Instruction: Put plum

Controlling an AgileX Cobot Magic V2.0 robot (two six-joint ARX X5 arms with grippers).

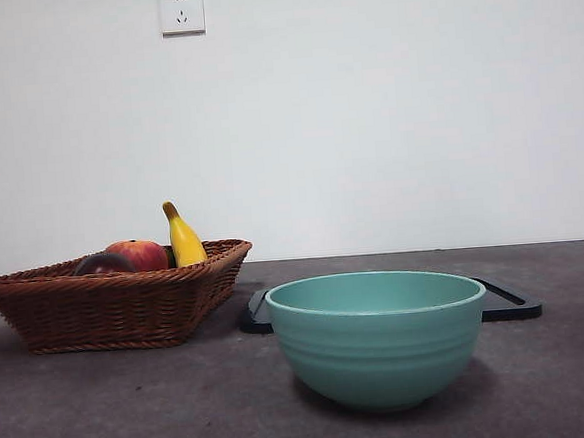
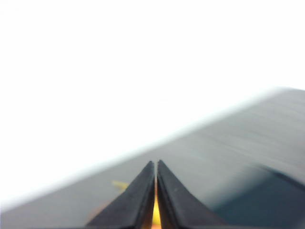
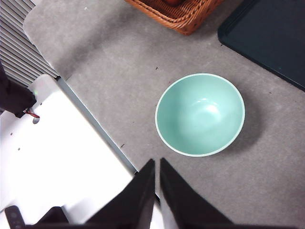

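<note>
Plum (image 1: 103, 263) lay low in the wicker basket (image 1: 118, 306), only its dark top showing over the rim, tight against the red fruit (image 1: 139, 254) with the banana (image 1: 183, 239) standing just behind. It looked small, round and smooth-skinned, so probably light and firm but liable to slip or roll; a hold across its widest part from above, jaws set away from the red fruit, seemed the safest choice. How much gap lay between the two fruits could not be told.

Both arms waited clear of the front view. The left gripper (image 2: 156, 191) had its jaws pressed nearly together and held nothing; its camera was blurred and looked out over the grey surface (image 2: 248, 138). The right gripper (image 3: 156, 183) was likewise closed on nothing, hanging high above and to one side of the green bowl (image 1: 379, 338).

The basket's raised woven sides limited any sideways approach, so coming straight down looked best. The bowl stood apart from the basket with bare surface between, a dark tray (image 1: 509, 306) behind it, and open room above both.
</note>
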